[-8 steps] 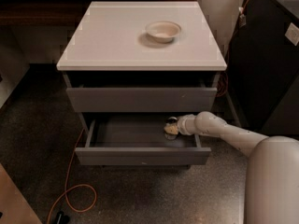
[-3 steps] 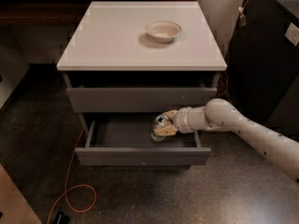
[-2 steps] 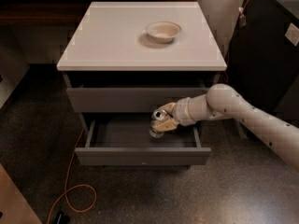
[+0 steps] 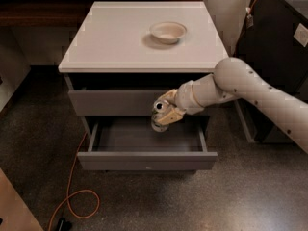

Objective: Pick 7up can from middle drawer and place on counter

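Gripper [image 4: 164,113] is clamping the 7up can [image 4: 158,120], with the arm [image 4: 250,88] reaching in from 3 o'clock. Can is hanging above the open middle drawer [image 4: 144,159]; counter [image 4: 115,37] lying at its 12 o'clock.

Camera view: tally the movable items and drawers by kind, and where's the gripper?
Cans: 1, 7up can, in the gripper above the open middle drawer
Bowls: 1, bowl on the counter
Drawers: 2, middle drawer and upper drawer
Total: 4

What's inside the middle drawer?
Only bare floor shows in the middle drawer. The end effector holds the 7up can above it, covering its back edge.
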You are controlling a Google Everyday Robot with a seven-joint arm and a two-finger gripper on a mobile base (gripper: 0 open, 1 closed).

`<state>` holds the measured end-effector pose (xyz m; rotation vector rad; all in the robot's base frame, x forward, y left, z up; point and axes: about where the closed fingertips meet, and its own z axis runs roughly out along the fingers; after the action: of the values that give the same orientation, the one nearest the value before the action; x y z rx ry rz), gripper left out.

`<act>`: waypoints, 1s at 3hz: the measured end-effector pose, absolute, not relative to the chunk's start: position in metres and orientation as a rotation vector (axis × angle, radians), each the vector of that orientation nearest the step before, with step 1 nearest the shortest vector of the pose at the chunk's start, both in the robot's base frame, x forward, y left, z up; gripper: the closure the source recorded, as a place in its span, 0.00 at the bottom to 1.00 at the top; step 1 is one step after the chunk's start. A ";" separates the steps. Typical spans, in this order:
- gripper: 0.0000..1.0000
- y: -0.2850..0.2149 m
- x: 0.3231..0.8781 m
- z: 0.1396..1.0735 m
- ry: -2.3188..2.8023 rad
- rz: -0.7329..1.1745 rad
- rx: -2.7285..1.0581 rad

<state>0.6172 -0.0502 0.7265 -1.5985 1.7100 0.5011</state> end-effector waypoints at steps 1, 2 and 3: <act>1.00 -0.053 0.617 0.759 1.693 0.440 -1.619; 1.00 -0.053 0.616 0.761 1.691 0.436 -1.621; 1.00 -0.048 0.617 0.776 1.689 0.420 -1.621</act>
<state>0.6168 -0.0475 0.7764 -1.6208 1.6890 0.4196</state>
